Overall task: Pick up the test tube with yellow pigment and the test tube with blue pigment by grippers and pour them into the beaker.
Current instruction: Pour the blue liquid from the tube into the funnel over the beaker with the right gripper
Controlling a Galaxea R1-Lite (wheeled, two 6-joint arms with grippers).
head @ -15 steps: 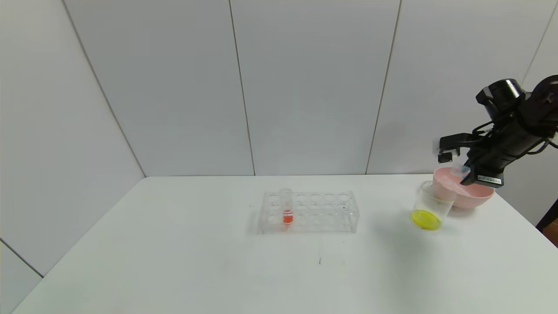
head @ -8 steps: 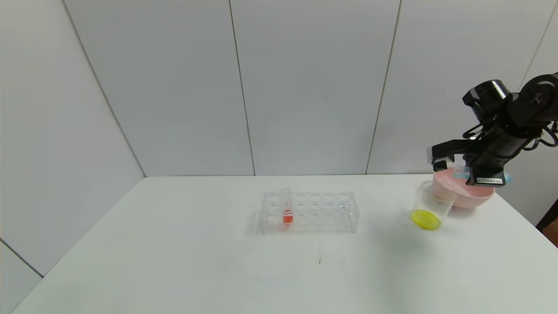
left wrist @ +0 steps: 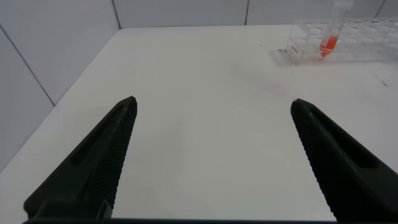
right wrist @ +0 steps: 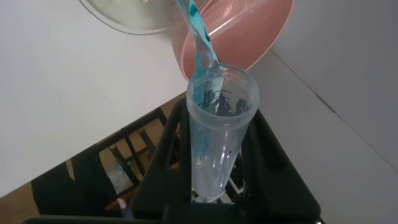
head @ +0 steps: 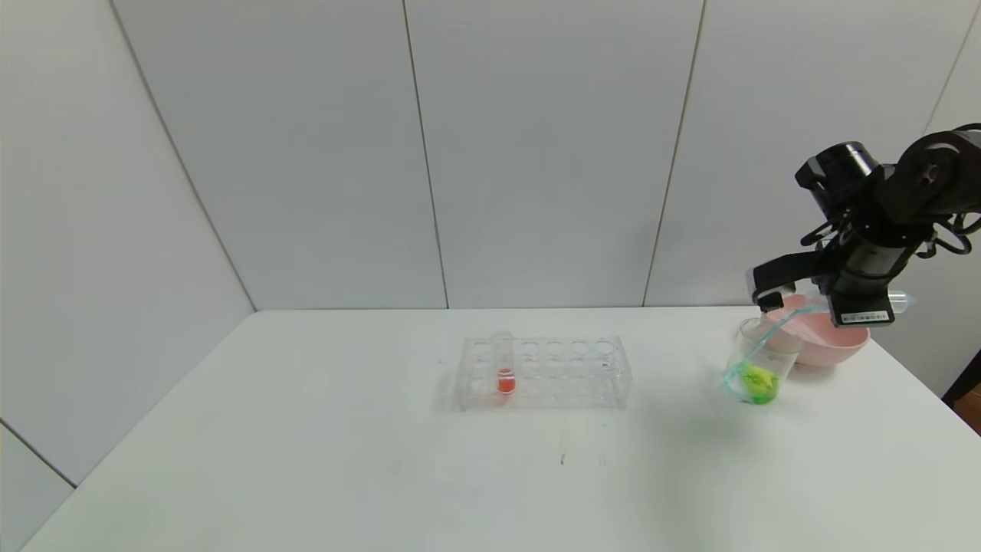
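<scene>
Blue tube [right wrist: 219, 124] is clamped in my right gripper [head: 857, 300], tipped past level with its mouth toward the beaker [head: 759, 360]. In the right wrist view I see the tube seated between the black fingers [right wrist: 267, 155], cyan film on its inner wall, and a cyan stream [right wrist: 198, 31] leaving its lip. In the head view that stream [head: 774, 333] arcs down from the gripper into the beaker, which stands below the gripper and a little toward the table's middle. Beaker contents: yellow-green, with a cyan ring at the base. The tube's closed end pokes out past the gripper on the side away from the beaker.

Pink bowl [head: 824, 341] sits just under the gripper, touching or nearly touching the beaker's far side; I cannot tell which.

Rack [head: 546, 371] stands well apart from the right gripper, toward the table's centre, holding a red tube [head: 503, 362] upright in the second hole from the left end.

Left gripper [left wrist: 211, 162]: fingers spread wide, hovering over bare table [left wrist: 205, 106], with the rack [left wrist: 345, 40] ahead of it. I cannot find the yellow tube in any view.
</scene>
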